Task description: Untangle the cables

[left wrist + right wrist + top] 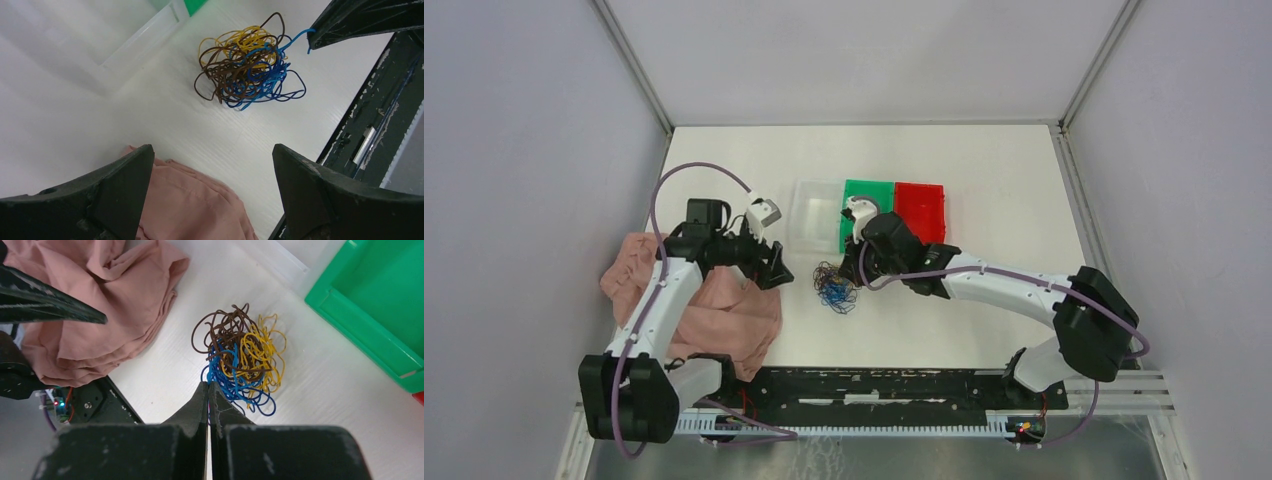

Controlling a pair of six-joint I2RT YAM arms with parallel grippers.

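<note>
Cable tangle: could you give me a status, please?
Left fingers open, clear. Right fingers shut on tangle of thin blue, yellow and brown cables, blue strand. Crumpled pink cloth beside, apart.

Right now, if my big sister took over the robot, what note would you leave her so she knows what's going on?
Left gripper: open, holding nothing, beside the pink cloth and apart from the cables.
Right gripper: shut, apparently pinching a blue strand at the tangle's edge.
Cables: one blue, yellow and brown tangle lying on the white table, on the arms' side of the clear bin and green bin.
Done: no cable looks pulled free yet.
Left: draw that strand out, then probably the rest one at a time.
</note>
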